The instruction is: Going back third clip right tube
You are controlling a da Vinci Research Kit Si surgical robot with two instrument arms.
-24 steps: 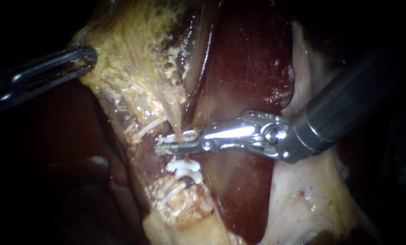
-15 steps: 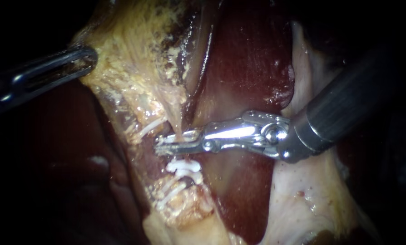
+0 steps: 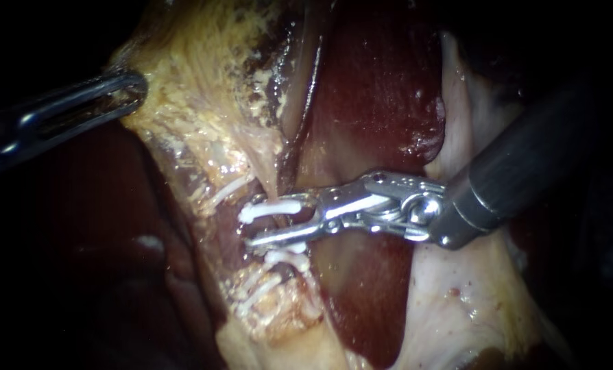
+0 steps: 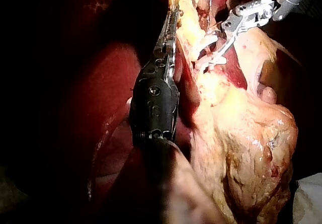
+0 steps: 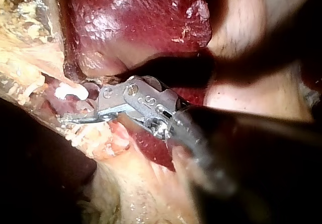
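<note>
- One thing has changed. A moment ago the right instrument (image 3: 279, 223) had its jaws squeezed together around the tube (image 3: 271, 183). Now the jaws stand apart with a clear gap, and they grip nothing.
- In that gap a new white clip (image 3: 272, 207) shows, lying across the tube. The lower jaw sits just on its near side.
- Another white clip (image 3: 280, 256) sits on the same tube, a little nearer than that lower jaw.
- The left instrument (image 3: 136, 88) has not moved. Its tip rests at the left edge of the yellow tissue (image 3: 197, 103), well apart from the clips.
- Dark red liver (image 3: 375, 103) lies to the right of the tube, under the right instrument's shaft.
- It looks as if the clip has been let go and stays on the tube by itself. So the step left is probably to pull the right instrument back out to the right.
- The jaws are very close to the new clip. If one of them catches it on the way out, it could tug the clip or the tube.
</note>
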